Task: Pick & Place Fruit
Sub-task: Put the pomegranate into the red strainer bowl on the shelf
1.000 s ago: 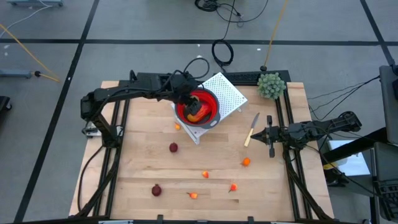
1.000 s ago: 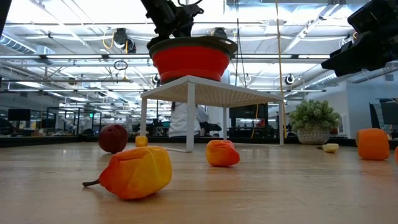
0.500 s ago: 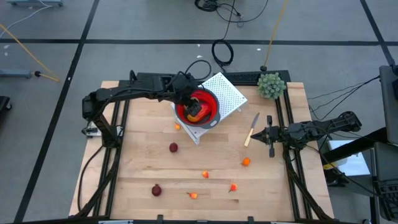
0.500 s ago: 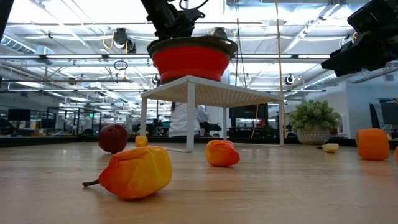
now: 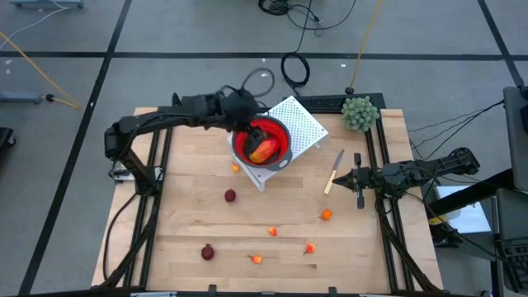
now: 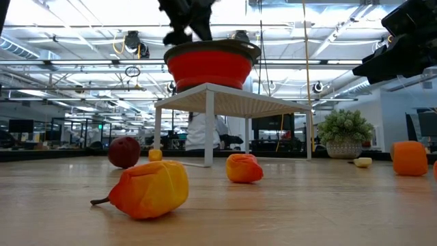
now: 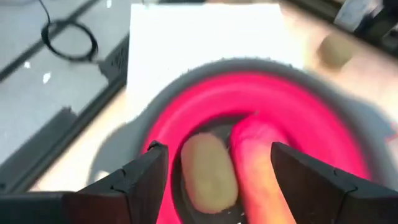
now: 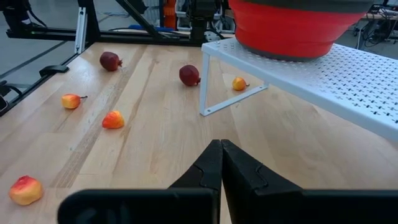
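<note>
A red bowl stands on a white perforated stand at the table's far middle. In it lie a brown oval fruit and a longer red-and-yellow fruit. My left gripper hovers open just above the bowl's far-left rim, and shows blurred in the low view. Loose on the table lie two dark red balls and several small orange fruits. My right gripper waits shut at the right edge.
A pale-handled knife lies between the stand and my right gripper. A green bushy plant stands at the far right corner. One orange fruit lies beside the stand's near leg. Bare wood spreads across the table's near right.
My left gripper has risen a little. The red-and-yellow fruit, partly covered by the fingers before, now lies uncovered in the bowl.
</note>
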Robot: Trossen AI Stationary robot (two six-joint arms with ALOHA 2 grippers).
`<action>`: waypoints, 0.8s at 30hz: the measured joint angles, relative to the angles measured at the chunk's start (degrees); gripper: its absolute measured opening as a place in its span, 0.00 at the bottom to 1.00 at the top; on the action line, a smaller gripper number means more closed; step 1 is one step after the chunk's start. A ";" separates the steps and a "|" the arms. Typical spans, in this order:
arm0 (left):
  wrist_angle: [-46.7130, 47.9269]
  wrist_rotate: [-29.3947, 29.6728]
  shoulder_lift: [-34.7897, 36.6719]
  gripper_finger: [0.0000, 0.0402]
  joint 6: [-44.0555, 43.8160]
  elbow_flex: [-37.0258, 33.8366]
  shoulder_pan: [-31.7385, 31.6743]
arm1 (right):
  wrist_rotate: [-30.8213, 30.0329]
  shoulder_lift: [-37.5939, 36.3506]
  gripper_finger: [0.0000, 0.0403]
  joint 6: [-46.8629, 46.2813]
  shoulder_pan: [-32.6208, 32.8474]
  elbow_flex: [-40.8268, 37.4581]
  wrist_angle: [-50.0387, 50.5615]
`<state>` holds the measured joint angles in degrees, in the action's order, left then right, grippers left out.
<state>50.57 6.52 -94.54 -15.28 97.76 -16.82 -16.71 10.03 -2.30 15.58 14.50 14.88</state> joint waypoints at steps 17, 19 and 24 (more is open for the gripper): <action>15.81 -3.98 8.53 0.62 -16.90 8.58 10.78 | 0.05 0.02 0.00 -0.03 0.02 0.02 0.01; 18.51 -3.99 8.44 0.62 -18.96 8.58 13.37 | 0.07 0.02 0.00 -0.03 0.02 0.02 0.05; 23.92 -4.15 7.86 0.64 -25.14 8.54 19.32 | 0.07 0.02 0.00 -0.04 0.00 0.02 0.19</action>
<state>74.49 2.37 -86.68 -40.42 106.30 2.50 -16.64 10.04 -2.34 15.58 14.52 15.07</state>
